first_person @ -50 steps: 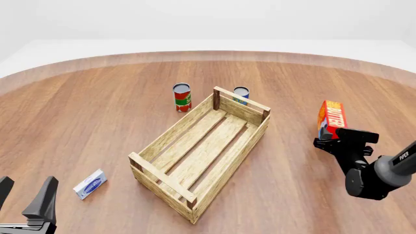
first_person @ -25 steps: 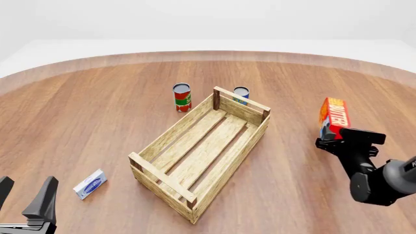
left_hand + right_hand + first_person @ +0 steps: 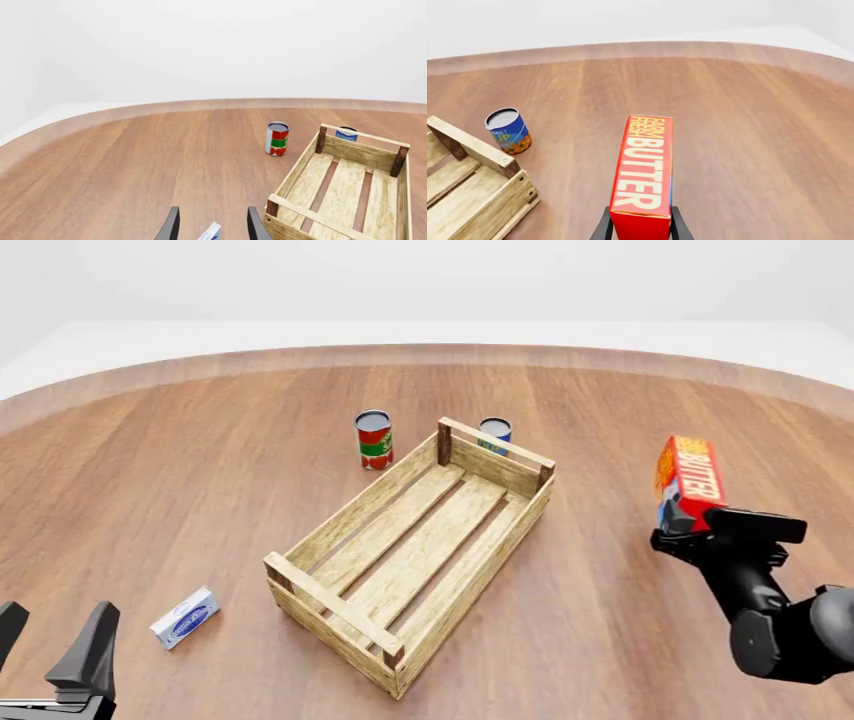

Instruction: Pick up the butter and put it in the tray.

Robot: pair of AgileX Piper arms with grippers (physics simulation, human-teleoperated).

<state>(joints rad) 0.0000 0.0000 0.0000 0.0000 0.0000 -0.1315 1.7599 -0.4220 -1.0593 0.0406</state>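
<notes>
The butter [image 3: 694, 475], a red-orange carton with white lettering and a blue end, stands tilted at the table's right, held by its lower end in my right gripper [image 3: 683, 525]. In the right wrist view the butter [image 3: 644, 167] stretches away from the right gripper [image 3: 640, 231], whose fingers press both its sides. The tray [image 3: 467, 590], a large wooden slat crate, sits empty mid-table, well to the left of the butter. My left gripper [image 3: 54, 635] waits open at the near left corner, its fingers [image 3: 171, 225] apart.
A red can [image 3: 374, 439] stands beyond the tray's far left corner and a blue can [image 3: 495, 430] behind its far end. A small white-and-blue box [image 3: 184, 617] lies on the table just ahead of the left gripper. The blue can [image 3: 508, 131] is left of the butter.
The right gripper has carried the butter slightly up and to the right, tilting it a little. The left arm has not moved.
</notes>
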